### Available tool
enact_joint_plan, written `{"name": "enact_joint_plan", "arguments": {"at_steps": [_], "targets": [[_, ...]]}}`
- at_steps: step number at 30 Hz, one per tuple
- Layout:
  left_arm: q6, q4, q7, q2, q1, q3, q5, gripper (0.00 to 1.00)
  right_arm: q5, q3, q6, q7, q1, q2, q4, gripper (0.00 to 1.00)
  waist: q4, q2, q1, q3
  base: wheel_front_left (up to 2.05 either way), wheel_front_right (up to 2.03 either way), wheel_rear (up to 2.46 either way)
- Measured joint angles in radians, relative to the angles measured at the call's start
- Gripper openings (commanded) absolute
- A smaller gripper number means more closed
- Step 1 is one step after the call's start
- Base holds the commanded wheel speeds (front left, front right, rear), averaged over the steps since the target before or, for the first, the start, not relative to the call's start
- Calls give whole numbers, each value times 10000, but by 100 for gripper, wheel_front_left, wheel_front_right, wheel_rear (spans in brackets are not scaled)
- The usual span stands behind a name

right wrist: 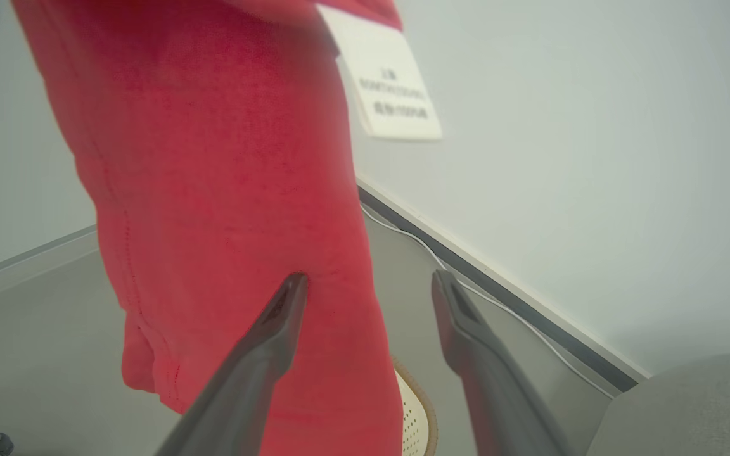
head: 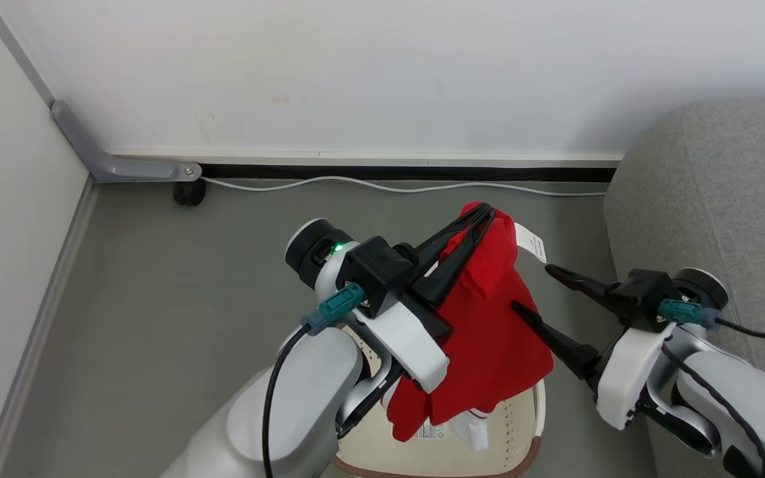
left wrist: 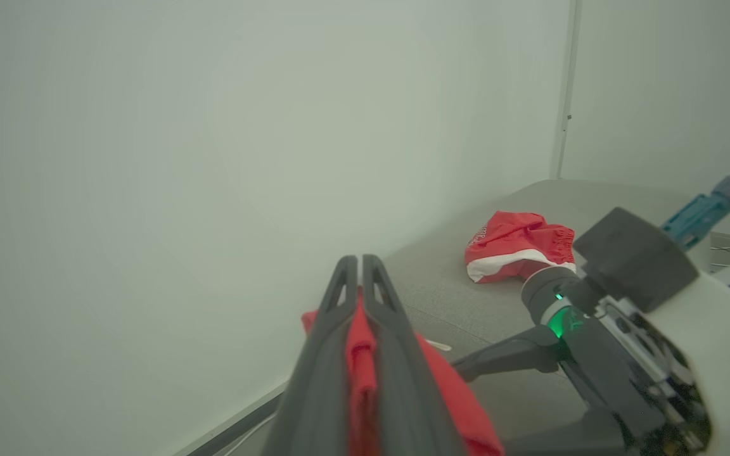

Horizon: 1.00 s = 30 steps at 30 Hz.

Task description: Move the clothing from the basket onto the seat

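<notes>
Showing the left gripper (head: 479, 214) (left wrist: 358, 261) with its 2 dark fingers pressed together on the upper edge of a red garment (head: 497, 332) (left wrist: 357, 354) (right wrist: 225, 158), which hangs free beneath the pinch. The lower folds of this garment drape over the mouth of the cream perforated basket (head: 382, 446) (right wrist: 413, 413), which stands on the grey floor (head: 176, 279) in front of the robot. A white tag (head: 531, 243) (right wrist: 391, 88) juts from the cloth near the top, on the side facing the sofa (head: 708, 186) (left wrist: 441, 285) (right wrist: 688, 405). The right gripper (head: 532, 287) (right wrist: 370, 278) stands spread wide and holds nothing; 1 fingertip overlaps the hanging cloth, though actual contact cannot be told, and the other points past the cloth's edge. In the left wrist view, a 2nd red garment (left wrist: 517, 244) with a white band lies crumpled on the sofa cushion, well apart from the held one. A white cable (head: 389, 187) runs along the foot of the pale wall (head: 382, 73) behind the basket.
</notes>
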Motion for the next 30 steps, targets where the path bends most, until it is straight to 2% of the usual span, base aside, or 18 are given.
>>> {"name": "enact_joint_plan", "arguments": {"at_steps": [5, 10, 11, 12, 13, 14, 15, 21, 30], "targets": [[77, -113, -2, 6, -61, -407, -125, 0, 1302, 1864, 0, 217, -1277, -418, -247, 100, 162, 0, 1, 57, 0, 0, 0], [161, -113, -6, 6, -132, -667, -362, 0, 1870, 2013, 0, 644, -1430, -180, -336, 100, 262, 0, 0, 93, 0, 0, 0], [163, -107, -8, 6, -170, -694, -372, 0, 1873, 2021, 0, 798, -1406, -96, -353, 80, 281, 0, 0, 105, 0, 0, 0], [165, -98, -10, 8, -200, -708, -403, 0, 1885, 2019, 0, 943, -1347, -2, -380, 45, 297, 0, 0, 120, 0, 0, 0], [178, -88, -12, 6, -217, -709, -439, 0, 1896, 2021, 0, 1104, -1247, 81, -433, 23, 314, 0, 0, 136, 0, 0, 0], [207, -65, -12, 8, -223, -711, -445, 0, 1914, 2046, 2, 1116, -1151, 144, -456, 23, 326, 0, 0, 153, 0, 0, 0], [244, -33, -12, 8, -225, -711, -445, 0, 1977, 2057, 2, 1112, -1062, 196, -460, 0, 332, 0, 0, 171, 0, 0, 0], [249, 151, -13, 10, -231, -688, -447, 0, 2071, 2086, 2, 959, -959, 215, -247, 0, 312, 0, 0, 237, 0, 0, 0], [247, 362, -15, 10, -229, -424, -439, 0, 2332, 2069, 2, 27, -977, 291, 566, 0, 94, 0, 1, 278, 0, 0, 0]]}}
